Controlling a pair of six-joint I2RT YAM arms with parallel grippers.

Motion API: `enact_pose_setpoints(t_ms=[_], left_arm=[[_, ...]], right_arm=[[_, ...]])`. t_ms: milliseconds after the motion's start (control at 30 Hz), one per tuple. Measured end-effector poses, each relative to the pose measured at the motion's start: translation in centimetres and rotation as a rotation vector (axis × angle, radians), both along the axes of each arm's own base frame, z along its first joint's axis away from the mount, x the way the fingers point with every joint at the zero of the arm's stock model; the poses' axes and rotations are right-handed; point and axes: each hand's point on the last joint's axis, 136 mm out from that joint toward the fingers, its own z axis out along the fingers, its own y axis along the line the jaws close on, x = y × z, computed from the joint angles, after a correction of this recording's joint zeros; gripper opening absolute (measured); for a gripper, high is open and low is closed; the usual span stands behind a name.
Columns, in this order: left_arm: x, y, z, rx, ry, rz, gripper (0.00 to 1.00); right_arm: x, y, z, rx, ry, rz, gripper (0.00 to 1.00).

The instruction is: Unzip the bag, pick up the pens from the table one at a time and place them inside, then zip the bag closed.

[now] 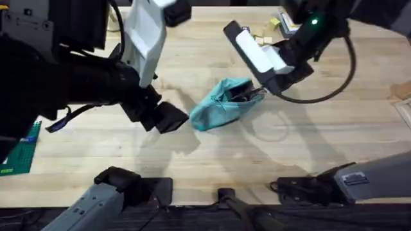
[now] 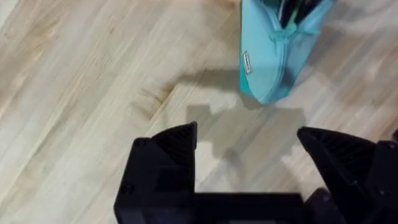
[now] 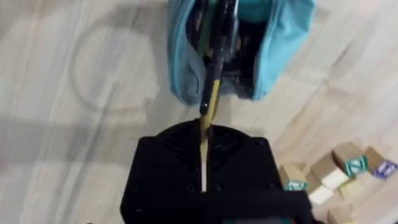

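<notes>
The teal-blue bag (image 1: 221, 106) lies mid-table with its top open. In the right wrist view the bag's mouth (image 3: 186, 68) gapes, with dark items inside. My right gripper (image 1: 262, 88) is at the bag's right end, shut on a slim yellow pen (image 3: 210, 99) whose dark end reaches into the opening. The right gripper (image 3: 204, 134) clamps the pen's rear part. My left gripper (image 1: 172, 119) hovers just left of the bag. It stands open (image 2: 247, 140) with nothing between its fingers, and the bag's closed end (image 2: 264, 62) lies just ahead of them, not touched.
Small wooden blocks (image 1: 263, 38) lie behind the right gripper, seen as a cluster of blocks (image 3: 336, 174) in the right wrist view. A green cutting mat (image 1: 19, 154) sits at the left edge. The pale wooden table (image 1: 289, 147) is bare in front of the bag.
</notes>
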Motion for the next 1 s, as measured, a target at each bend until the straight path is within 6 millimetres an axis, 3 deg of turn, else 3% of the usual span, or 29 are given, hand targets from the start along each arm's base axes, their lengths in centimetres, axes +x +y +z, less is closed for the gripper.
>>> enact_pose_setpoints(t_ms=[267,700,1000], left_arm=[[-0.6,0.6,-0.5,0.070,-0.013,-0.094,0.993],[1.2,5.3,0.0,0.046,-0.049,0.032,0.993],[1.6,6.5,0.5,-0.004,-0.079,0.055,0.993]], right_arm=[[-0.4,2.5,-1.3,-0.006,0.020,0.053,0.033],[-1.4,6.4,-1.4,0.016,-0.006,0.116,0.033],[-2.4,8.5,-3.7,0.040,0.089,0.109,0.033]])
